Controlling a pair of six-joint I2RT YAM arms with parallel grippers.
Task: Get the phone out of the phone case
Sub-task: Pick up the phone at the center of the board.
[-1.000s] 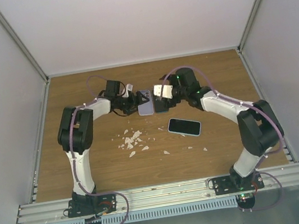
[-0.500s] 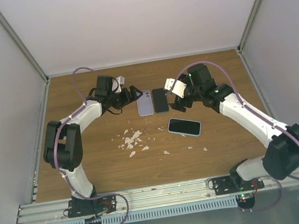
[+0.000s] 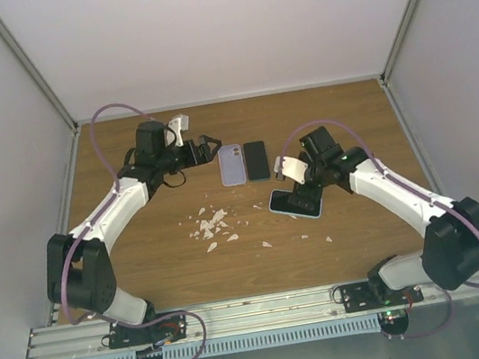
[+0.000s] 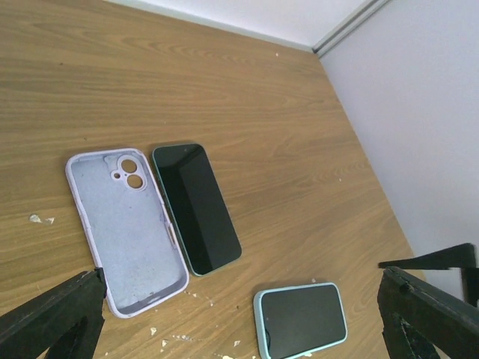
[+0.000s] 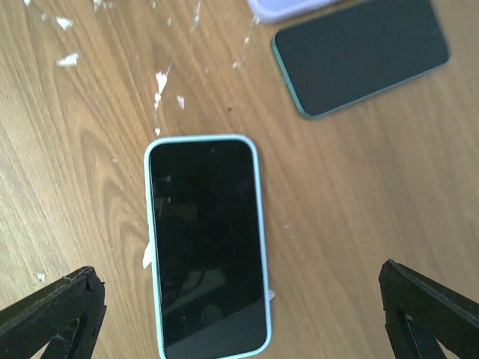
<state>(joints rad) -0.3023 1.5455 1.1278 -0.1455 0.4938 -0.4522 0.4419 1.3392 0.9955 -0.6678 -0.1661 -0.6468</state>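
The left arm has pulled back and the right has moved over the other phone, left gripper (image 3: pixel 209 145) and right gripper (image 3: pixel 296 182) spread and empty, leaving the dark phone (image 4: pixel 196 208) bare on the surface (image 3: pixel 353 116) just beside its emptied lilac phone case (image 4: pixel 127 228), so the extraction looks finished.

A wooden table (image 3: pixel 171 263) with brown grain forms the enclosure floor. Scattered near its middle lie white flakes (image 3: pixel 213 225), with a few smaller bits (image 3: pixel 328 239) further right. Plain white walls (image 3: pixel 216 28) close three sides, and an aluminium rail (image 3: pixel 260 306) runs along the near edge.
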